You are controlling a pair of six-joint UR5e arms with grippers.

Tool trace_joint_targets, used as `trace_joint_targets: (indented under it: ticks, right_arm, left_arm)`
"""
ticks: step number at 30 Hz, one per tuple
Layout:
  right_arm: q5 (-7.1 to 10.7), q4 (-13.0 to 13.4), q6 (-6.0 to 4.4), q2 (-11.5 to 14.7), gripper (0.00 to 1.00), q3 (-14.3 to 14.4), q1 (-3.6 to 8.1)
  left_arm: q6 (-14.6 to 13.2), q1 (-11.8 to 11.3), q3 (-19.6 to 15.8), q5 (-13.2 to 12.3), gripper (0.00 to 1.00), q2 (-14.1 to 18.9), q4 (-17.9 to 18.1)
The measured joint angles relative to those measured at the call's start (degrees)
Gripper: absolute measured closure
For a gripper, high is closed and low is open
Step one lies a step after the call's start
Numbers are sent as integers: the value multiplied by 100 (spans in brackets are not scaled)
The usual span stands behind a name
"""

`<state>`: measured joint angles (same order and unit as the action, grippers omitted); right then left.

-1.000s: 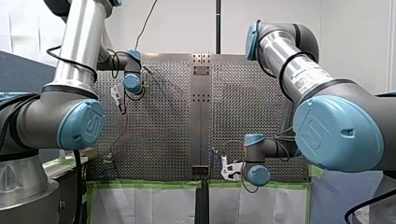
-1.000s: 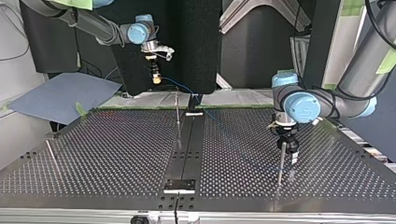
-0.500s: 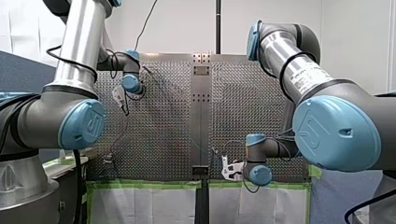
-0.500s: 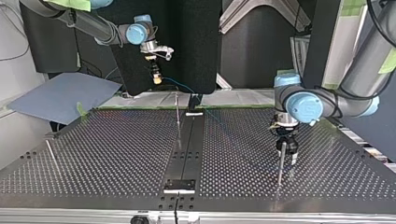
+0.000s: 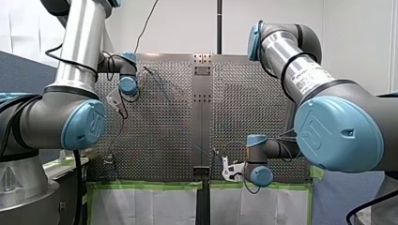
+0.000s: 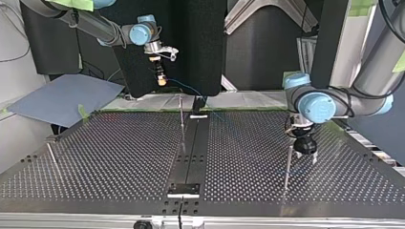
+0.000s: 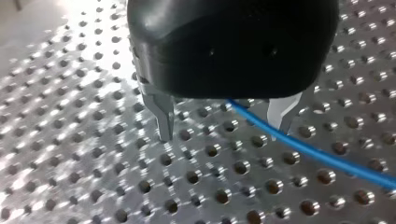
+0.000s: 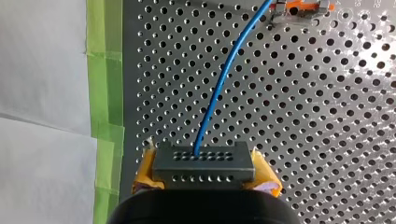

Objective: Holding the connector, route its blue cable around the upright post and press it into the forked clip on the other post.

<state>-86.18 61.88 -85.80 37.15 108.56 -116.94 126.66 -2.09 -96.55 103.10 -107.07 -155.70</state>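
Since a second ago my left hand has slid toward the top view's right, from behind the thin post to just beside its tip. In the front view it has shifted slightly left. My right hand has stayed where it was, raised above the far edge of the surface, at the top view's left of the middle post.

Seen from the left wrist, the left hand's metal fingers stand apart over the perforated surface, gripping nothing. The blue cable comes out from under the hand between them and runs on past one fingertip; whether it touches, I cannot tell.

Seen from the right wrist, the right hand's yellow pads are clamped on the black connector. The cable leaves its face and curves ahead toward an orange part, with green tape to one side.
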Motion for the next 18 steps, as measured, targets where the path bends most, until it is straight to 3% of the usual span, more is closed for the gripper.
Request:
trace_joint_targets:
  ticks: [8, 18]
  right_arm:
    - [6, 0, 0, 0, 100, -3, -13]
    - [7, -8, 0, 0, 100, -3, -17]
  left_arm:
    - [259, -23, -3, 149, 0, 71, 43]
    - [232, 33, -10, -71, 0, 182, -112]
